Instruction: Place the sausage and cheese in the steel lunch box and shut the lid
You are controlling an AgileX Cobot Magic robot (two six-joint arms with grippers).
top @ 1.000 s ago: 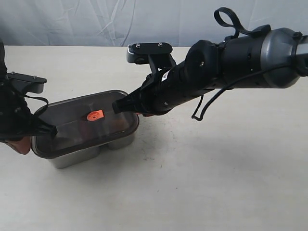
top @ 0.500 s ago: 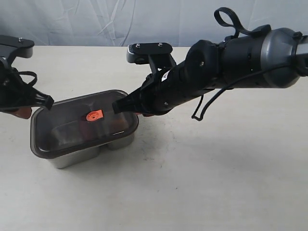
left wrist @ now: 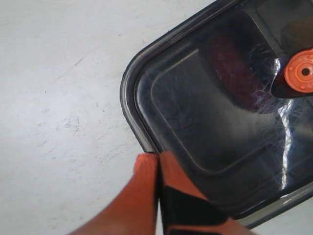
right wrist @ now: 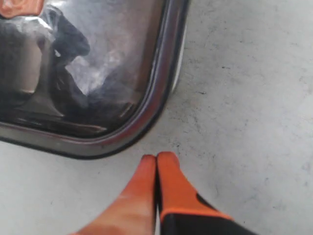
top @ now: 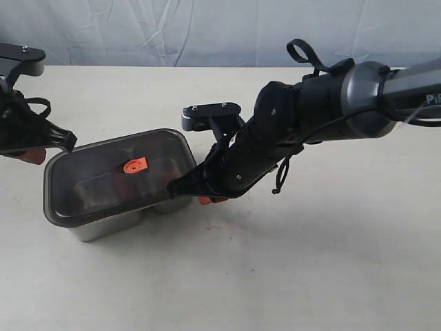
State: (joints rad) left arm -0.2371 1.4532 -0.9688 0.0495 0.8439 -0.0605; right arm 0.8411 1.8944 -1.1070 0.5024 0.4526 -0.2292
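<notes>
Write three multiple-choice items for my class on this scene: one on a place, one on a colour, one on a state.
1. Where is the lid? A on the steel lunch box; B propped against the box's side; C hanging in the air.
2. What colour is the tab at the lid's centre? A blue; B orange; C green.
3. How does the right hand stand? A wide open; B shut, empty; C gripping the lid.
Answers: 1 A, it covers the box's top. 2 B, the tab shows bright orange against the dark lid. 3 B, the right wrist view shows its tips pressed together, clear of the lid.
</notes>
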